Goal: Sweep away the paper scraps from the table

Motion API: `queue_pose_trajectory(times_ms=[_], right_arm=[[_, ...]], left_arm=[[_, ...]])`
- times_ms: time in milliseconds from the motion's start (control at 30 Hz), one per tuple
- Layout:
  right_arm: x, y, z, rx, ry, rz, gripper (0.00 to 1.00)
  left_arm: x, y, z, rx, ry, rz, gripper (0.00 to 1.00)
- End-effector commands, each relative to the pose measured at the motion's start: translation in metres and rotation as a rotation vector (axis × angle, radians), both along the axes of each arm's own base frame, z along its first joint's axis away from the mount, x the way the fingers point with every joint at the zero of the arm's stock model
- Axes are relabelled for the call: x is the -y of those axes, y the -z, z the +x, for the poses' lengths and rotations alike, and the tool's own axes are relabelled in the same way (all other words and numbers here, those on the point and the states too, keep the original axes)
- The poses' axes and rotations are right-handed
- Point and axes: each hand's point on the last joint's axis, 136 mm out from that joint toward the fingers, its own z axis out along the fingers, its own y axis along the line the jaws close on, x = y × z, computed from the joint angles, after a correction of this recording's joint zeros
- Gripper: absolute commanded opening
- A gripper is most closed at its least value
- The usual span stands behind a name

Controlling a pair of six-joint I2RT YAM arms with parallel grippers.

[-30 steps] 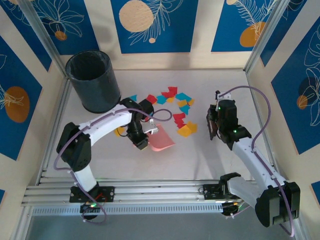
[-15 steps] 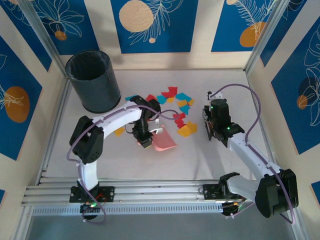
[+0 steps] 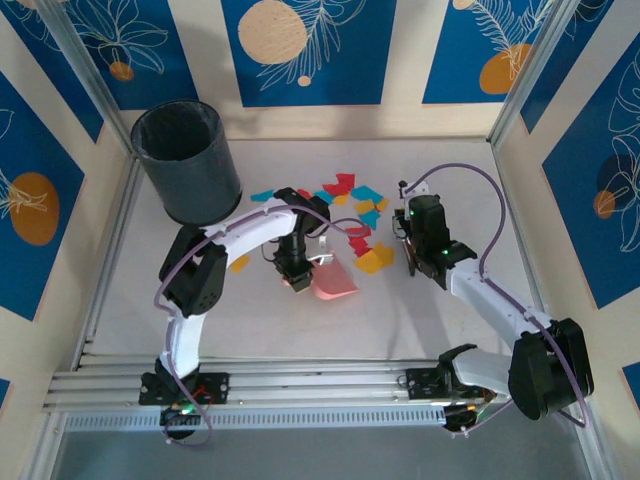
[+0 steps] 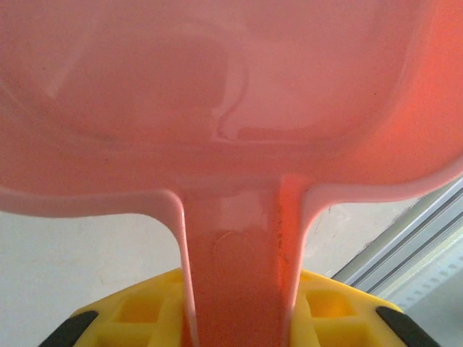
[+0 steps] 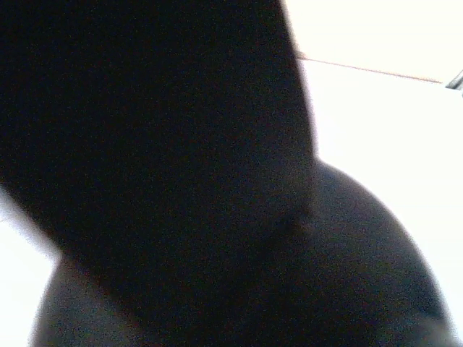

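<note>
The paper scraps (image 3: 355, 192), red, yellow, orange and cyan, lie scattered across the middle of the table (image 3: 400, 310). An orange-and-red cluster (image 3: 372, 258) sits between the two grippers, and one yellow bit (image 3: 238, 263) lies apart to the left. My left gripper (image 3: 297, 275) is shut on the handle of a pink dustpan (image 3: 335, 283), whose pan hovers just near-left of that cluster. In the left wrist view the pink handle (image 4: 239, 275) runs between my yellow fingers (image 4: 137, 311). My right gripper (image 3: 408, 250) is just right of the cluster, shut on a dark brush (image 5: 181, 181).
A black waste bin (image 3: 187, 160) stands at the table's far left corner. Aluminium rails (image 3: 300, 385) edge the near side, and patterned walls close in the other sides. Bare table lies near the arms and at the far right.
The left gripper has carried the dustpan a little to the right, toward the scraps. The right gripper with the brush has moved left, closer to the orange cluster.
</note>
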Motion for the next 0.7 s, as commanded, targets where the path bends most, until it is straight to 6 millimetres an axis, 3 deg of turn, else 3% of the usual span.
queue_pose_trajectory(times_ms=[0, 667], right_arm=[[-0.022, 0.013, -0.006, -0.062, -0.097, 0.032, 0.0], [-0.075, 0.021, -0.024, -0.159, -0.323, 0.109, 0.0]], left_arm=[[0.006, -0.002, -0.005, -0.032, 0.034, -0.002, 0.0], [0.025, 0.018, 0.016, -0.034, 0.008, 0.006, 0.0]])
